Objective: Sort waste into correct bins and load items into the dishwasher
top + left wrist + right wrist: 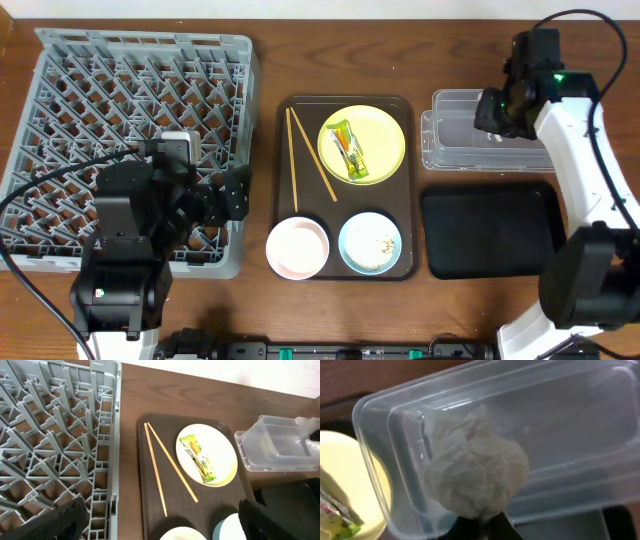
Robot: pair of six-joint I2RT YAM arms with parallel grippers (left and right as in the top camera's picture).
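My right gripper [485,524] is shut on the crumpled white tissue [477,475] and holds it above the clear tub [560,425]; overhead it hangs over the tub [465,150], hiding the tissue. The yellow-green wrapper [352,152] lies on the yellow plate [385,125]. Two chopsticks [300,155] lie on the brown tray [283,205]. A white bowl [297,247] and a light blue bowl [368,243] with beige crumbs sit at the tray's front. My left gripper [160,520] is open and empty over the gap between the grey dish rack [120,110] and the tray.
The black tray [490,230] lies front right, just below the clear tub. The dish rack fills the left side [55,435]. The left arm's body [125,250] covers the middle of the rack's front edge. The right arm [590,180] runs along the right edge.
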